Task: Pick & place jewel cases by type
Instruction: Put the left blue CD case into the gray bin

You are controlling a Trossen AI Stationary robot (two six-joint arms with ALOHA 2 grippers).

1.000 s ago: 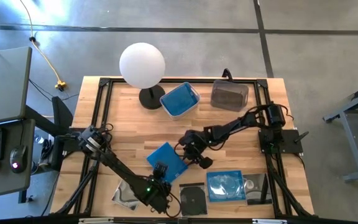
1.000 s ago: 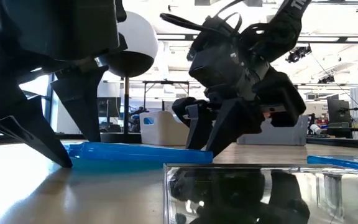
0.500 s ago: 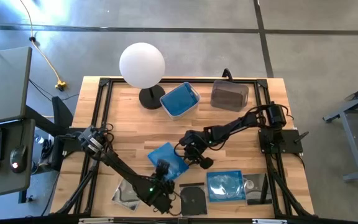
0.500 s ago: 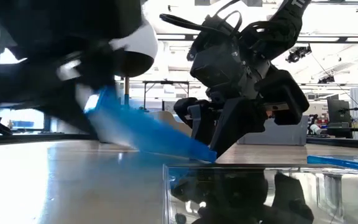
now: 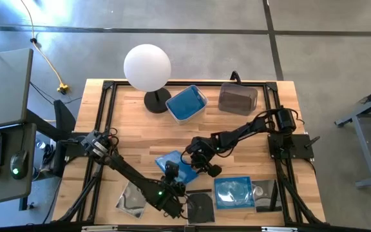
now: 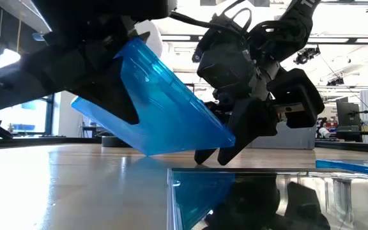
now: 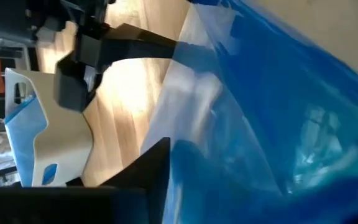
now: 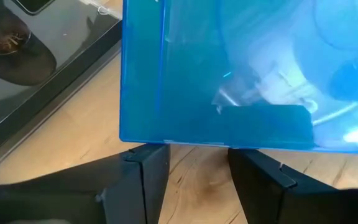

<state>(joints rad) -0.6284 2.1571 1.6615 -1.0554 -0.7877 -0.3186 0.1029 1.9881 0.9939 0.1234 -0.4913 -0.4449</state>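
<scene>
A translucent blue jewel case (image 5: pixel 174 160) (image 6: pixel 165 108) is tipped up steeply at mid-table between my two grippers. My left gripper (image 5: pixel 171 176) (image 6: pixel 114 76) is shut on its raised near end. My right gripper (image 5: pixel 199 161) (image 8: pixel 197 171) is open, with its fingers at the case's low far-right edge. Whether that low edge touches the wood, I cannot tell. A second blue case (image 5: pixel 234 192) and several clear cases with dark insides (image 5: pixel 200 207) (image 5: pixel 131 198) (image 5: pixel 266 192) lie flat along the near edge. My left gripper pinches the blue case's raised near edge (image 6: pixel 123 61) between its two fingers, one on each face, slanting in from the near left. The case fills the right part of the left wrist view, with one finger (image 7: pixel 151 165) below it. The case hangs tilted, its far end low. My right gripper is open, and both fingertips (image 8: pixel 143 155) stand against the blue case's low edge (image 8: pixel 197 142) from the table's right. In the low view the case's low corner (image 6: pixel 230 136) meets a finger there.
A blue tub (image 5: pixel 187 103) and a grey tub (image 5: pixel 237 98) stand at the far edge beside a white globe lamp (image 5: pixel 147 67). A clear case (image 6: pixel 267 198) lies right before the low camera. Bare wood shows left of centre.
My left gripper has taken hold of the blue case's near end and has risen, moving toward the far right. The case has tipped from flat to steeply tilted; its edge at my right gripper's fingers has stayed low. My right gripper has kept still.
</scene>
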